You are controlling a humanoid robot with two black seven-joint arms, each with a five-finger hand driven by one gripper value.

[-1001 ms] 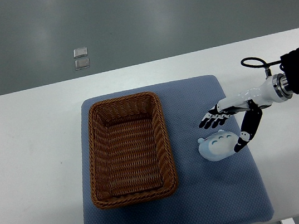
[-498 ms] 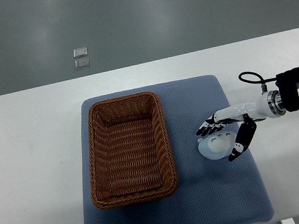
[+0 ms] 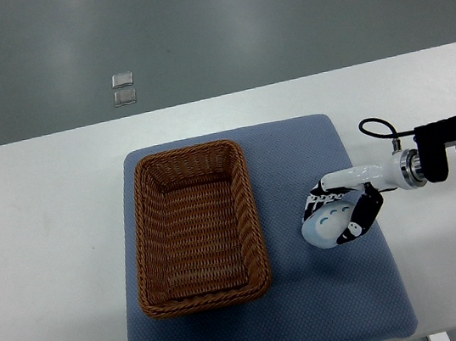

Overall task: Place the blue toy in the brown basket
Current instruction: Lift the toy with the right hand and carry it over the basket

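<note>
A pale blue rounded toy (image 3: 326, 226) lies on the blue mat (image 3: 318, 311), just right of the brown wicker basket (image 3: 195, 226). My right hand (image 3: 339, 215) comes in from the right edge and wraps the toy, its fingers (image 3: 317, 201) curled over the far side and the thumb (image 3: 360, 217) pressed on the near right side. The toy rests on the mat. The basket stands empty on the left half of the mat. My left arm does not show.
The mat lies on a white table (image 3: 51, 248). Two small clear squares (image 3: 123, 88) sit on the grey floor beyond the table's far edge. A black cable loop (image 3: 373, 126) hangs by my right wrist.
My right hand has dropped down and left onto the toy, and its spread fingers have closed around it. The toy and basket have stayed in place.
</note>
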